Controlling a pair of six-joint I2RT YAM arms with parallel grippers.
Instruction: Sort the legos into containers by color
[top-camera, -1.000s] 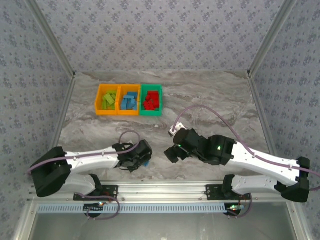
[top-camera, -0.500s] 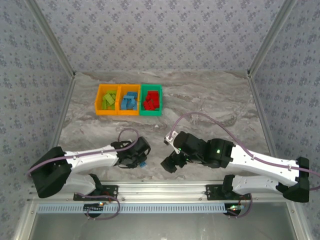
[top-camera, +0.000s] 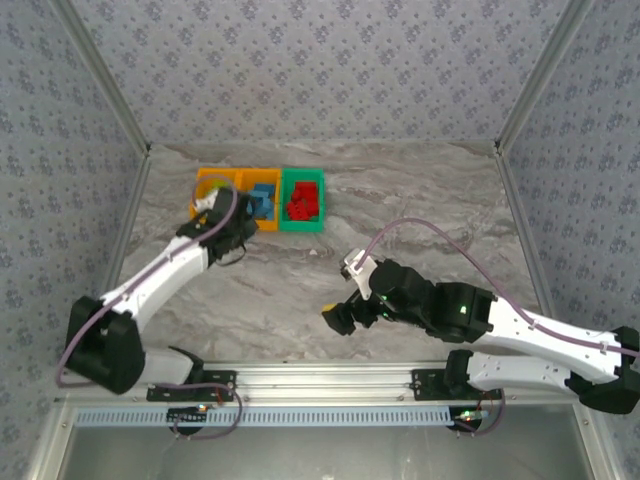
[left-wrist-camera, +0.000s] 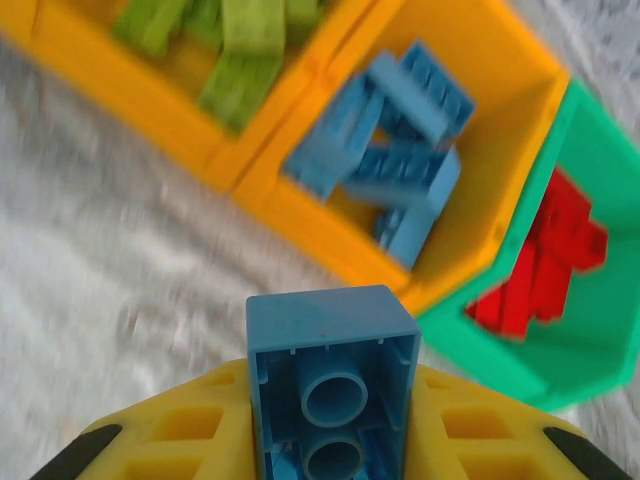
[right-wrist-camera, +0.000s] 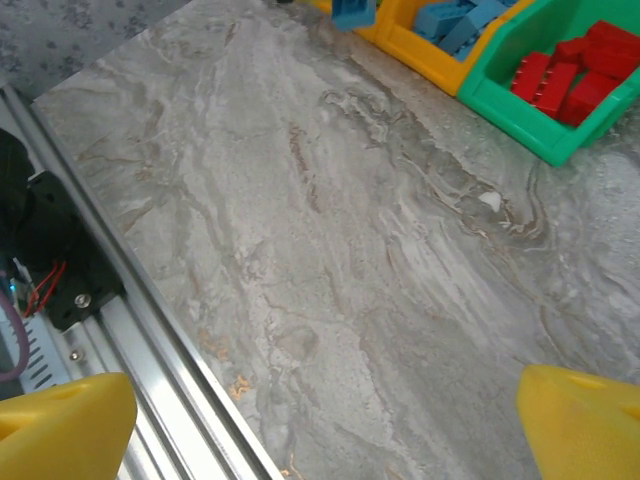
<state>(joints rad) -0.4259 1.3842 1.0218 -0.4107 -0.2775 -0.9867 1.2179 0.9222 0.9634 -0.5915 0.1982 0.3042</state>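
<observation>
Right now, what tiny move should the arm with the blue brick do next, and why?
Probably ease the left gripper forward a little. It is shut on the blue brick, which hangs just short of the orange bin holding other blue bricks, so opening here would likely drop it on the table.

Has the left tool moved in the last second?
Yes. The left tool, shut on a light blue plastic brick, moved toward the far side, reaching the middle orange plastic bin.

Right gripper (right-wrist-camera: 320, 430), jaws spread wide above marble table (right-wrist-camera: 330, 260); red legos (right-wrist-camera: 560, 75) in green container (right-wrist-camera: 520, 125) top right
</observation>
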